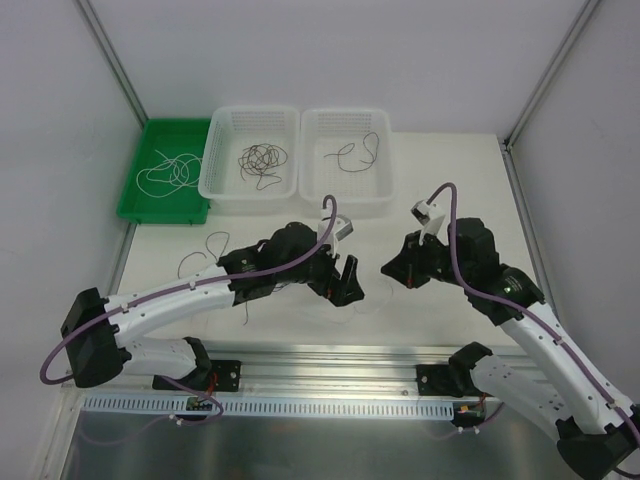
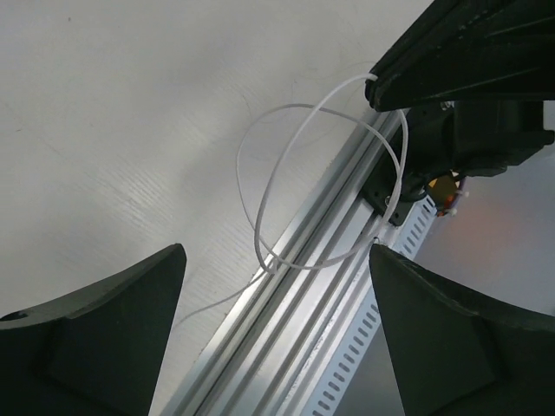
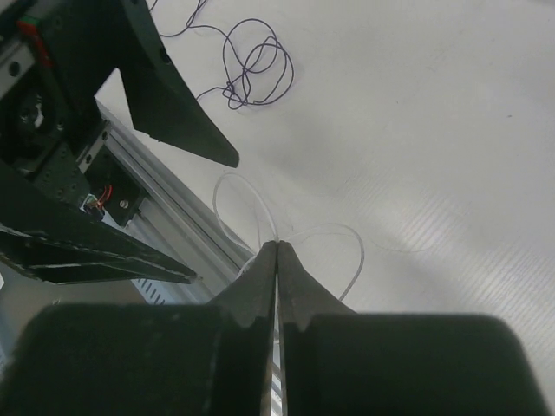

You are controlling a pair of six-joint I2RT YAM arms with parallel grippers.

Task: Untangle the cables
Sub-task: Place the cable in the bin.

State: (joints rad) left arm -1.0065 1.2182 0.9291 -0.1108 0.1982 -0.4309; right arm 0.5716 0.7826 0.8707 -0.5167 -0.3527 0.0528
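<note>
A whitish cable [image 2: 260,204] hangs in loose loops over the table. My right gripper [image 3: 277,245] is shut on it where its loops [image 3: 347,238] cross; in the top view that gripper [image 1: 392,268] sits right of centre. My left gripper [image 2: 277,286] is open and empty, its jaws wide apart, just below the loops and not touching them; in the top view it [image 1: 345,285] faces the right gripper closely. A dark cable [image 3: 256,69] lies curled on the table to the left [image 1: 190,258].
At the back stand a green tray [image 1: 150,215] with whitish cables, a white basket [image 1: 250,205] with a dark tangle, and a second white basket [image 1: 345,208] with one dark cable. An aluminium rail [image 2: 329,295] runs along the near table edge.
</note>
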